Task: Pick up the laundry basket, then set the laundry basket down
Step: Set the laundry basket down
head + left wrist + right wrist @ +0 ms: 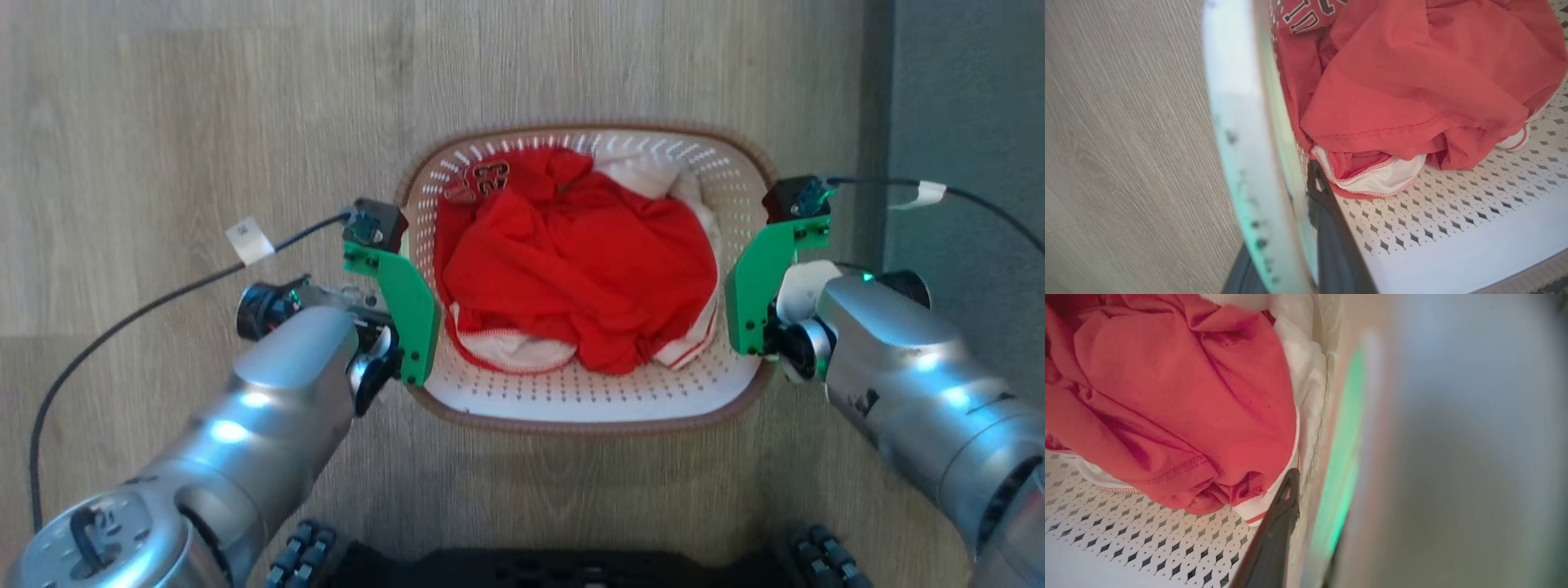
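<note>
My left gripper point(408, 314) and right gripper point(747, 306) each clamp a side wall of the laundry basket point(588, 418), which sits centred between my arms and holds red clothes point(571, 261). I judge both sides should go down together, level, without squeezing inward.
</note>
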